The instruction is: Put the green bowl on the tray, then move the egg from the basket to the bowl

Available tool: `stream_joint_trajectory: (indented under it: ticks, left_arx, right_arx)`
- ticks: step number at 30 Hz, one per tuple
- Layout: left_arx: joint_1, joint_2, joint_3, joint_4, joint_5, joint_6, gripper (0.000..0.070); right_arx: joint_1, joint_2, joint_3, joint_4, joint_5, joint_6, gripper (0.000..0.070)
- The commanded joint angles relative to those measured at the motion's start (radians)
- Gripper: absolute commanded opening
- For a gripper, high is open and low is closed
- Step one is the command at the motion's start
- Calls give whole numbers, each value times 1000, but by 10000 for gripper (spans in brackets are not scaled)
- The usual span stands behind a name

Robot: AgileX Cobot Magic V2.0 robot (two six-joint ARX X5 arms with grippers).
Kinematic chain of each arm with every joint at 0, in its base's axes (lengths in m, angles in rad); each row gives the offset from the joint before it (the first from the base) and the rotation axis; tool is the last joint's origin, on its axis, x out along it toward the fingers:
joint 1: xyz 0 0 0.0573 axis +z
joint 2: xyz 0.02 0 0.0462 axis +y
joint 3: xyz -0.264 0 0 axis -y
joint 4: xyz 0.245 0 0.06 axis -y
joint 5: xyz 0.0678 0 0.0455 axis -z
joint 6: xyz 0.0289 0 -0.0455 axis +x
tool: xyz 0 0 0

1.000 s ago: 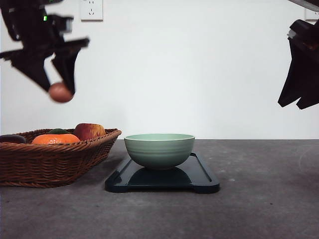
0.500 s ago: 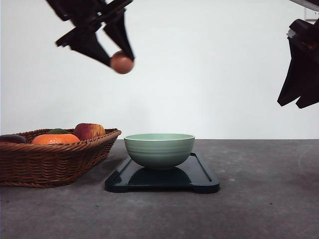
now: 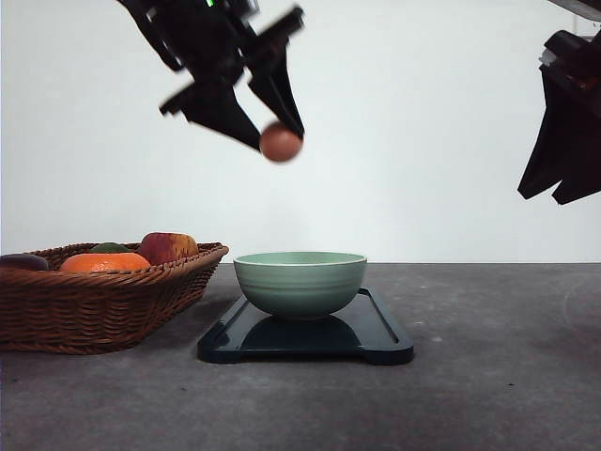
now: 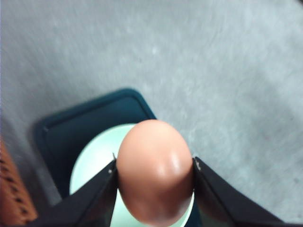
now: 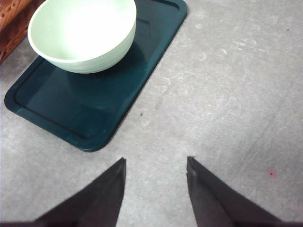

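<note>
The green bowl (image 3: 300, 282) sits upright on the black tray (image 3: 380, 340) at the table's middle. High above the bowl's left part, my left gripper (image 3: 280, 139) is shut on the reddish-brown egg (image 3: 281, 143). In the left wrist view the egg (image 4: 155, 170) is squeezed between both fingers (image 4: 92, 198), with the bowl (image 4: 92, 163) and tray (image 4: 78, 127) below it. The wicker basket (image 3: 103, 303) stands at the left. My right gripper (image 3: 563, 141) hangs high at the right, open and holding nothing; its wrist view shows the bowl (image 5: 83, 33) on the tray (image 5: 94, 106).
The basket holds an orange fruit (image 3: 103, 262), a red-yellow apple (image 3: 169, 247) and a dark item (image 3: 21, 261) at its left edge. A wall socket (image 3: 172, 14) is on the white back wall. Bare grey tabletop (image 3: 498, 357) lies right of the tray.
My left gripper has carried the egg up from over the basket and rightward to above the bowl, dropping slightly in the last half second. The right arm has barely moved.
</note>
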Motion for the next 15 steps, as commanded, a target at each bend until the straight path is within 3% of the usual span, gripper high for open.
stream_joint_trajectory:
  ticks: [1, 8, 15]
  left_arx:
    - [-14, 41, 23, 17, -2, -4, 212]
    - [-40, 152, 23, 60, -12, -2, 212]
    - [-60, 237, 23, 71, -90, 2, 213]
  right_arx:
    - [4, 5, 2, 10, -2, 12, 245]
    - [4, 5, 2, 10, -2, 12, 245]
    - [4, 5, 2, 10, -3, 12, 245]
